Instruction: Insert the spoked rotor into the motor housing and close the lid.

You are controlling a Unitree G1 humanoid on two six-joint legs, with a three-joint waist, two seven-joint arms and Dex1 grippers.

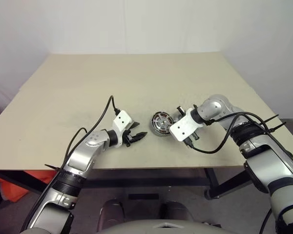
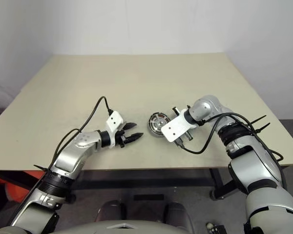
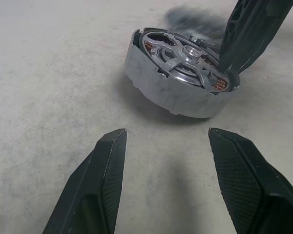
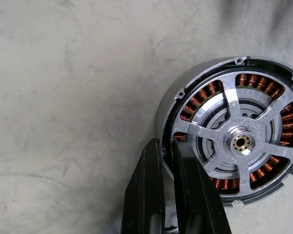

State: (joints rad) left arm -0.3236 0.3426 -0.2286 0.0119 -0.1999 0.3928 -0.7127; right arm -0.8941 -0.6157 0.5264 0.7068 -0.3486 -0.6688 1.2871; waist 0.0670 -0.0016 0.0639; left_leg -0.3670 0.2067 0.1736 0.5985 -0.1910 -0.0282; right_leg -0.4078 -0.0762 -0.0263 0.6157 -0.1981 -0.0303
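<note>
Spoked rotor (image 4: 234, 144) w/ copper windings (image 4: 261, 83)

A beige table (image 1: 136, 78) stood against a plain white wall (image 1: 146, 24); its dark legs (image 1: 224, 187) reached a grey floor (image 1: 151, 195); something orange (image 1: 12, 183) lay below the edge.

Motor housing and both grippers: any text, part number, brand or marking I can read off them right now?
None readable.
Motor housing: bare metal, copper windings, no lettering visible.
Spoked rotor seated in it: no marks visible.
Left gripper and right gripper: plain black fingers, no labels.
Table: blank.
</note>
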